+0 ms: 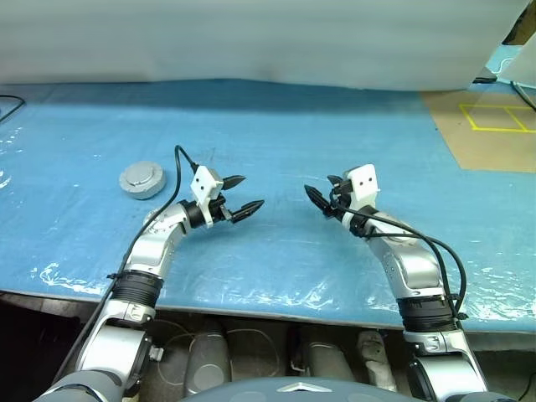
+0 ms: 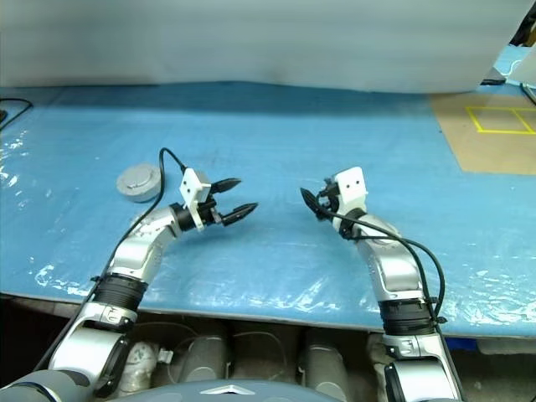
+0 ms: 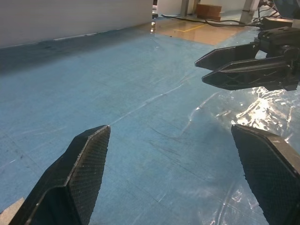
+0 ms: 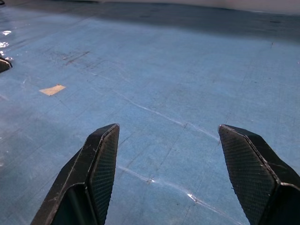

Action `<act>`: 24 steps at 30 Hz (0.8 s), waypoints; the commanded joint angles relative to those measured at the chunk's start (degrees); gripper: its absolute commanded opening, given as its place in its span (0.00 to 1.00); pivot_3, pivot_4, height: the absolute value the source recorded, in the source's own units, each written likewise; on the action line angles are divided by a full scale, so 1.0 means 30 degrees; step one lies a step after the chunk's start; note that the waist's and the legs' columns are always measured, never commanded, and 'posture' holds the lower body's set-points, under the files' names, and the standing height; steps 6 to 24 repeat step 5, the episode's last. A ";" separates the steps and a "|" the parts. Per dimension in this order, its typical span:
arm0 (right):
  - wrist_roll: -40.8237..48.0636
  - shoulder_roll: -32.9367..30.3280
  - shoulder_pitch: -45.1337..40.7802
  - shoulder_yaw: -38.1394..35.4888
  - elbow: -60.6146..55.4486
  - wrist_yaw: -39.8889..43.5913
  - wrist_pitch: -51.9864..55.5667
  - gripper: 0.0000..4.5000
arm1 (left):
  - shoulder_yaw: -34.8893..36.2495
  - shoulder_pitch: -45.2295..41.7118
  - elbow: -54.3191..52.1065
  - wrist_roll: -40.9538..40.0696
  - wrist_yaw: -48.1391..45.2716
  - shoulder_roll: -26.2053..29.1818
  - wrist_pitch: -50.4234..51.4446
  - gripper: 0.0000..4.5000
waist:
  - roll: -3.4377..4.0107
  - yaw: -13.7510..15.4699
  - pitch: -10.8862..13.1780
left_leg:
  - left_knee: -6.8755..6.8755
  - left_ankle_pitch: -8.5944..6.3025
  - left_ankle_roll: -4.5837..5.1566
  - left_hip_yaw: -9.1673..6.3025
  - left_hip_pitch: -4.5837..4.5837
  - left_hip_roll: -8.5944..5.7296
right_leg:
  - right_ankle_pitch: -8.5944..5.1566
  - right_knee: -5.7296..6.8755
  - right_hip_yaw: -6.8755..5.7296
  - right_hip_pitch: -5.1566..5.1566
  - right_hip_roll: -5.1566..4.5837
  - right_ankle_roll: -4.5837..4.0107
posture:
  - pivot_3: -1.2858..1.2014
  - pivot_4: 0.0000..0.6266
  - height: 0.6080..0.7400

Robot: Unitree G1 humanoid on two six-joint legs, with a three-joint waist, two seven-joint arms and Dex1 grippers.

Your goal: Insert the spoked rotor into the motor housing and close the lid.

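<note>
Head view: a round grey-silver assembly with the smooth knobbed lid [image 1: 142, 179] on top sits on the blue plastic-covered table [image 1: 276, 126], just left of the left gripper [image 1: 241, 196]. That gripper's 2 black fingers stand apart, empty. The right gripper [image 1: 322, 197] faces it, also empty.

Left wrist view: both fingertips [image 3: 89, 154] wide apart above the table.

Right wrist view: fingers [image 4: 101, 159] parted, nothing between.

Head cameras look down over the blue table [image 1: 276, 126]; wrist cameras skim it
</note>
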 commanded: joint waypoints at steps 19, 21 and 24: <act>-0.0175 0.0112 -0.0660 0.0019 0.0067 0.0121 -0.0708 0.78 | 0.0513 -0.0209 -0.0235 0.0113 0.0183 0.0063 -0.0705 0.97 | 0.0000 -0.0004 0.0000 | 0.0000 -0.0001 0.0002 -0.0001 0.0004 0.0000 | -0.0002 0.0002 0.0000 0.0000 -0.0001 0.0003 | 0.52 0.24 1.00; -0.0175 0.0112 -0.0660 0.0019 0.0067 0.0121 -0.0708 0.78 | 0.0513 -0.0209 -0.0235 0.0113 0.0183 0.0063 -0.0705 0.97 | 0.0000 -0.0004 0.0000 | 0.0000 -0.0001 0.0002 -0.0001 0.0004 0.0000 | -0.0002 0.0002 0.0000 0.0000 -0.0001 0.0003 | 0.52 0.24 1.00; -0.0175 0.0112 -0.0660 0.0019 0.0067 0.0121 -0.0708 0.78 | 0.0513 -0.0209 -0.0235 0.0113 0.0183 0.0063 -0.0705 0.97 | 0.0000 -0.0004 0.0000 | 0.0000 -0.0001 0.0002 -0.0001 0.0004 0.0000 | -0.0002 0.0002 0.0000 0.0000 -0.0001 0.0003 | 0.52 0.24 1.00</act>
